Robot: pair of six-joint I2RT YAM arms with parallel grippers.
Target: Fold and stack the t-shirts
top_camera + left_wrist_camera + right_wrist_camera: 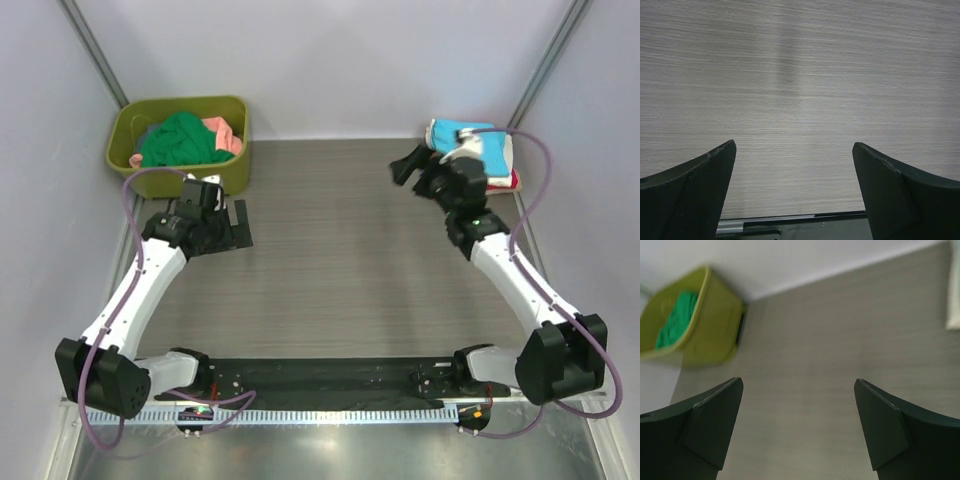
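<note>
A folded stack of t-shirts lies at the table's far right corner: a turquoise-blue one (452, 130) on top, cream-white (506, 155) under it and a red edge (515, 183) at the bottom. A dark green t-shirt (180, 140) and a salmon-pink one (228, 135) lie crumpled in the olive tub (235, 172). My right gripper (405, 167) hovers just left of the stack, open and empty (799, 381). My left gripper (238, 225) is well above the table in front of the tub, open with only bare tabletop between its fingers (792, 145).
The right wrist view shows the tub (710, 335) with green cloth (675, 320) at the far left and a pale shirt edge (954, 295) at the right. Walls close in the table on three sides. A black rail (320, 382) runs along the near edge.
</note>
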